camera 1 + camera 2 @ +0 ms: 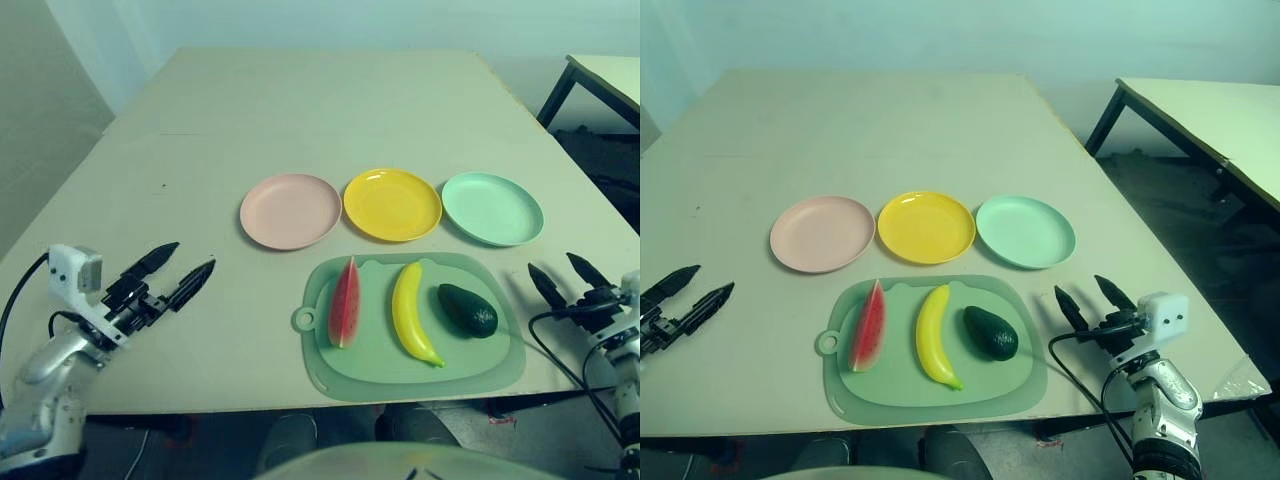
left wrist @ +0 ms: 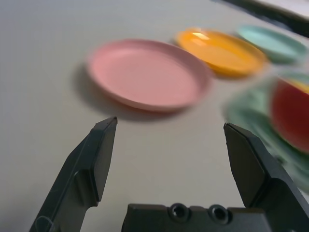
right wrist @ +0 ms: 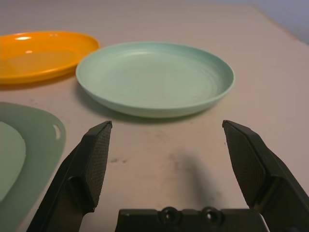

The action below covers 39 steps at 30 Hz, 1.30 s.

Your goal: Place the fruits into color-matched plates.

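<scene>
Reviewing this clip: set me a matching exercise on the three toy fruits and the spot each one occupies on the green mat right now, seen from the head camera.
Column 1
1. watermelon wedge
2. banana
3. avocado

Column 2
A. middle of the green mat
B. mat's end toward the right gripper
C. mat's end toward the left gripper, by the ring tab

Pairs: 1-C, 2-A, 3-B. The pink plate, yellow plate and mint green plate hold nothing yet.
</scene>
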### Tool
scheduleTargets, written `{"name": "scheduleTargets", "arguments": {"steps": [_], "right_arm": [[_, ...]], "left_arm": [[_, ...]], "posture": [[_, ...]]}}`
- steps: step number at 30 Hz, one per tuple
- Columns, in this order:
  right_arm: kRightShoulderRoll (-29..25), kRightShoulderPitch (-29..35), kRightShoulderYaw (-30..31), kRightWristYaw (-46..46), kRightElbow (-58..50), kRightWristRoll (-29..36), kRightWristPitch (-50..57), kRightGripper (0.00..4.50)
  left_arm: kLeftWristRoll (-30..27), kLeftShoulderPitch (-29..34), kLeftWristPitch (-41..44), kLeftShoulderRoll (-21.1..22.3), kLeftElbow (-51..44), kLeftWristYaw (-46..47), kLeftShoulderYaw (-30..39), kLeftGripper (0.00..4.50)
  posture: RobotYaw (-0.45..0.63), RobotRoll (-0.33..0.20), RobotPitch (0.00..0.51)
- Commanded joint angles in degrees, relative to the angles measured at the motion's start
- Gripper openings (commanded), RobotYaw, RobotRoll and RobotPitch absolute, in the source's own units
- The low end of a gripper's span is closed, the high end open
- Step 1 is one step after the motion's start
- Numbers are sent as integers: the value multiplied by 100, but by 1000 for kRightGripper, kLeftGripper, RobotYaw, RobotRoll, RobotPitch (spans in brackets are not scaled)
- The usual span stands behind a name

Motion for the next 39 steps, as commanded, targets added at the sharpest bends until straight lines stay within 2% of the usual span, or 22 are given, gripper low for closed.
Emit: {"name": "scheduleTargets", "arguments": {"steps": [1, 4, 7, 9, 16, 28, 30, 33, 38, 39], "right_arm": [[4, 55, -4, -31, -139, 19, 78, 4500], [-15, 68, -25, -79, -195, 13, 88, 4500], [-25, 109, -54, -140, -306, 32, 115, 4500], [-22, 203, -63, -169, -437, 39, 129, 4500], [12, 461, -36, -276, -762, 57, 224, 4500], [-45, 396, 143, -412, -971, -65, 672, 4500], [-14, 485, 143, -919, -1365, -195, 1080, 4500], [-32, 680, 180, -1160, -2277, 14, 1888, 4500], [-498, 1107, 249, -1540, -4524, 577, 3876, 4500], [-677, 1145, 238, -1622, -4978, 867, 4437, 4500]], "left_arm": [[276, -253, -255, 207, 210, -685, -469, 4483], [502, -525, -524, 234, 106, -1068, -902, 4483], [407, -832, -409, 90, 21, -1044, -1100, 4483], [545, -960, -647, 70, 155, -1213, -1243, 4483], [656, -1009, -962, 127, 174, -1707, -1526, 4483], [832, -1146, -1537, 113, 505, -2188, -1686, 4483], [902, -1148, -1618, 80, 590, -2189, -1737, 4483], [941, -1168, -1740, 52, 743, -2185, -1768, 4483], [950, -1224, -1820, 36, 951, -2207, -1772, 4483], [936, -1227, -1806, 30, 979, -2210, -1771, 4483]], "posture": [[-32, 0, 8], [-47, 0, 6], [-60, 0, 3], [-69, 0, 1], [-68, 0, 10], [-66, 0, 19], [-63, 0, 20], [-67, 0, 22], [-81, 0, 24], [-81, 0, 24]]}}
